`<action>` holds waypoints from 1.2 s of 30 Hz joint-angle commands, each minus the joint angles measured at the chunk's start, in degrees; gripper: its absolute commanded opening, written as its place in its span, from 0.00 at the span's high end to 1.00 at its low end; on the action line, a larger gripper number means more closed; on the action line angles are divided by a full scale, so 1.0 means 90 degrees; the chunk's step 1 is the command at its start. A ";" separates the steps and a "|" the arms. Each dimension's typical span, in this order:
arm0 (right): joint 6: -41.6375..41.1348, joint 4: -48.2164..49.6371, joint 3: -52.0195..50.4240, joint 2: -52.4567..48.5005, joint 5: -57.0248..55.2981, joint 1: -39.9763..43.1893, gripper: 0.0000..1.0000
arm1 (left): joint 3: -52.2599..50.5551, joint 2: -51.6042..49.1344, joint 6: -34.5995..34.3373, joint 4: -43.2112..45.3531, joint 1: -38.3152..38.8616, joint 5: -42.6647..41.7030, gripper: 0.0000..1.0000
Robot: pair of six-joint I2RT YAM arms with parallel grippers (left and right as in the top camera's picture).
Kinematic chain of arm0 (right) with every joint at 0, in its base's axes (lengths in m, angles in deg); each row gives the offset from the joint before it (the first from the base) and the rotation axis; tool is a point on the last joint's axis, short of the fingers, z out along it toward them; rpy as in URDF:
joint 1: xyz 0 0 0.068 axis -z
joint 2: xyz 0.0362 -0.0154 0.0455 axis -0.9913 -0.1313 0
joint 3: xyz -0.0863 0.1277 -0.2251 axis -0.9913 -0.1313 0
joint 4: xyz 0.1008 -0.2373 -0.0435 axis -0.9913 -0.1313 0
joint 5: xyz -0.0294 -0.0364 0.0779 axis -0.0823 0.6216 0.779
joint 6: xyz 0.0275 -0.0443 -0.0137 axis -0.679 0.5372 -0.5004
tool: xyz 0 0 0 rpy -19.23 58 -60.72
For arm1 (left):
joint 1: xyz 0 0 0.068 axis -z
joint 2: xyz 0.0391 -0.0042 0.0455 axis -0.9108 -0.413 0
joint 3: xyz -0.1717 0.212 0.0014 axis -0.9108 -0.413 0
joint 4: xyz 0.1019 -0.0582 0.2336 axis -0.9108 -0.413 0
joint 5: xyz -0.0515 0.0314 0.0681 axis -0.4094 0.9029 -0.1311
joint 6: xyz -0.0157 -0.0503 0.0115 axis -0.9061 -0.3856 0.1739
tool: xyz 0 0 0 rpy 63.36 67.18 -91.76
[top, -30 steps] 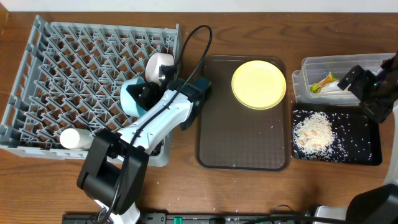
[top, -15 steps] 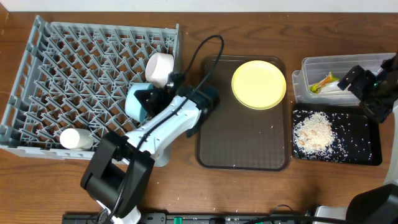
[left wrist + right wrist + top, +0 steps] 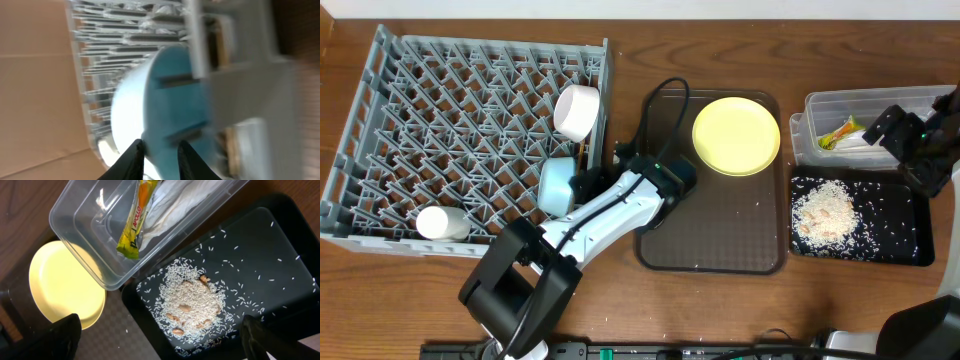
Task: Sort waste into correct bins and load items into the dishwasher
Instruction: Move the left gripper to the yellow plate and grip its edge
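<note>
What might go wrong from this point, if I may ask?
The light-blue bowl, on edge between the left jaws near the edge of the grey pegged plastic dish rack, might tip or knock the neighbouring white bowl. The arm's black cable loops close beside the round yellow plate and might snag it.
</note>
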 commanded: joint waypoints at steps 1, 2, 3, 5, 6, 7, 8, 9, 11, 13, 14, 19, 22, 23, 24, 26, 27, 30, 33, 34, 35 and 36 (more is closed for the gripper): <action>-0.0029 -0.0002 0.0039 0.0066 0.0005 -0.0002 0.01 | 0.0029 0.0034 -0.0291 0.0279 0.0012 -0.1477 0.75; -0.0027 0.0000 0.0039 0.0066 0.0005 -0.0002 0.01 | 0.0078 0.0075 -0.0291 0.0384 0.0012 -0.1741 0.75; -0.0029 -0.0002 0.0039 0.0066 0.0005 -0.0002 0.01 | 0.0143 0.0121 -0.0294 0.0503 0.0010 -0.2040 0.75; -0.0029 -0.0002 0.0039 0.0066 0.0005 -0.0002 0.01 | 0.0357 0.0240 -0.0294 0.0729 0.0010 -0.2703 0.69; -0.0029 -0.0002 0.0039 0.0066 0.0005 -0.0002 0.01 | 0.0486 0.0316 -0.0294 0.0843 0.0010 -0.3002 0.67; -0.0029 -0.0002 0.0039 0.0066 0.0005 -0.0002 0.01 | 0.0597 0.0391 -0.0291 0.0984 0.0010 -0.3232 0.65; -0.0029 -0.0002 0.0039 0.0066 0.0005 -0.0002 0.01 | 0.0709 0.0493 -0.0291 0.1180 0.0010 -0.3434 0.63; -0.0027 -0.0002 0.0039 0.0066 0.0005 -0.0002 0.01 | 0.0797 0.0580 -0.0291 0.1372 0.0005 -0.3568 0.61; -0.0029 -0.0002 0.0039 0.0066 0.0005 -0.0002 0.01 | 0.0916 0.0733 -0.0291 0.1870 -0.0010 -0.3832 0.57; -0.0029 -0.0002 0.0039 0.0066 0.0005 -0.0002 0.01 | 0.0933 0.0867 -0.0291 0.2535 -0.0049 -0.4260 0.49; -0.0029 -0.0002 0.0039 0.0066 0.0005 -0.0002 0.01 | 0.0933 0.0872 -0.0291 0.2868 -0.0087 -0.4561 0.47; -0.0029 -0.0002 0.0039 0.0066 0.0005 -0.0002 0.01 | 0.0933 0.0641 -0.0406 0.4175 -0.0466 -0.6183 0.39; -0.0029 0.0000 0.0039 0.0066 0.0005 -0.0002 0.01 | 0.0933 0.0340 -0.0882 0.4675 -0.0784 -0.6652 0.38; -0.0029 0.0000 0.0039 0.0066 0.0005 -0.0002 0.01 | 0.0930 0.0228 -0.0954 0.4855 -0.0896 -0.6868 0.38; -0.0029 -0.0002 0.0039 0.0066 0.0005 -0.0002 0.01 | 0.0933 0.0107 -0.0993 0.5027 -0.1008 -0.7106 0.38; -0.0029 -0.0002 0.0039 0.0066 0.0005 -0.0002 0.01 | 0.0933 -0.0131 -0.1129 0.5302 -0.1197 -0.7533 0.38; -0.0029 -0.0002 0.0039 0.0066 0.0005 -0.0002 0.01 | 0.0933 -0.0255 -0.1134 0.5418 -0.1275 -0.7715 0.38; -0.0029 -0.0002 0.0039 0.0066 0.0005 -0.0002 0.01 | 0.0933 -0.0656 -0.1127 0.5617 -0.1387 -0.7817 0.38; -0.0029 -0.0002 0.0039 0.0066 0.0005 -0.0002 0.01 | 0.0933 -0.1010 -0.1076 0.5773 -0.1384 -0.7820 0.38; -0.0029 -0.0002 0.0039 0.0066 0.0005 -0.0002 0.01 | 0.0933 -0.1117 -0.1073 0.5826 -0.1372 -0.7820 0.38; -0.0029 0.0000 0.0039 0.0066 0.0005 -0.0002 0.01 | 0.0933 -0.1226 -0.1052 0.5882 -0.1345 -0.7820 0.38; -0.0029 -0.0002 0.0039 0.0066 0.0005 -0.0002 0.01 | 0.0933 -0.1316 -0.1015 0.5918 -0.1321 -0.7820 0.38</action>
